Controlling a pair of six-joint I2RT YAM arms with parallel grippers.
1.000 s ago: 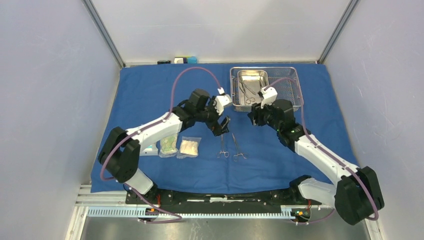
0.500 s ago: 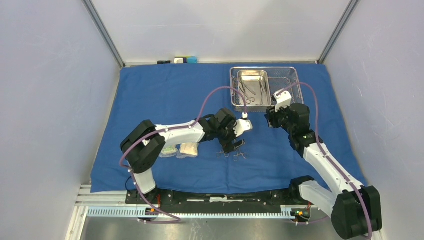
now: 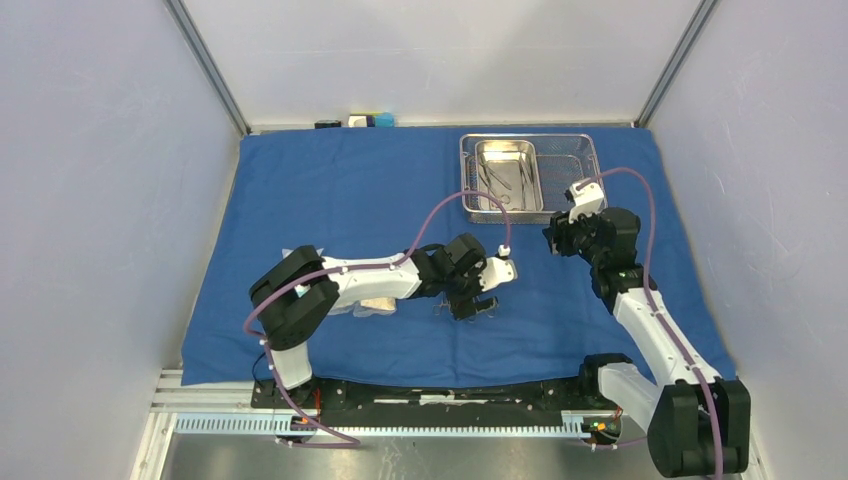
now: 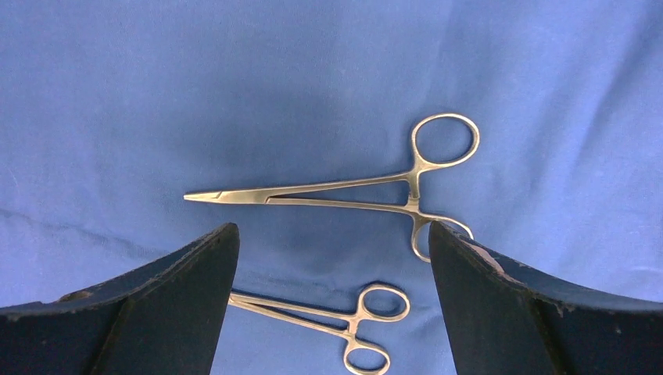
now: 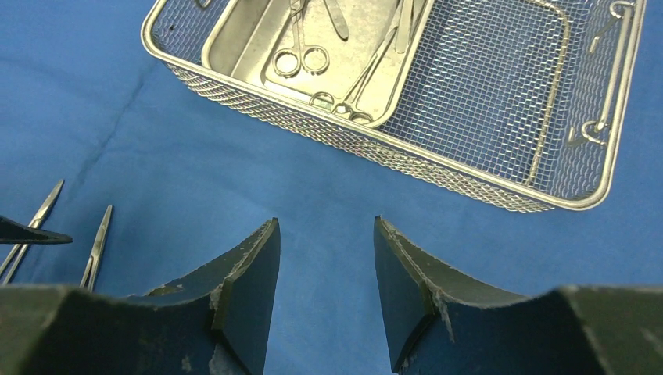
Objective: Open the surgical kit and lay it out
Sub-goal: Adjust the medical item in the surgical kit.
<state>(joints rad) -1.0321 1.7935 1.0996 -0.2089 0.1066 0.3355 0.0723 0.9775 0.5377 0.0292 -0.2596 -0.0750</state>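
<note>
The instruments [image 5: 301, 55] in the inner pan [image 5: 234, 58] of the mesh tray [image 5: 438, 168] lie straight ahead of our right jaws — half-parted, empty — long axes running away from them, so the right arm [image 3: 640, 310] is nearer. Our left jaws hang wide and empty over two forceps [image 4: 328, 191] laid crosswise on the blue cloth [image 4: 234, 78].
</note>
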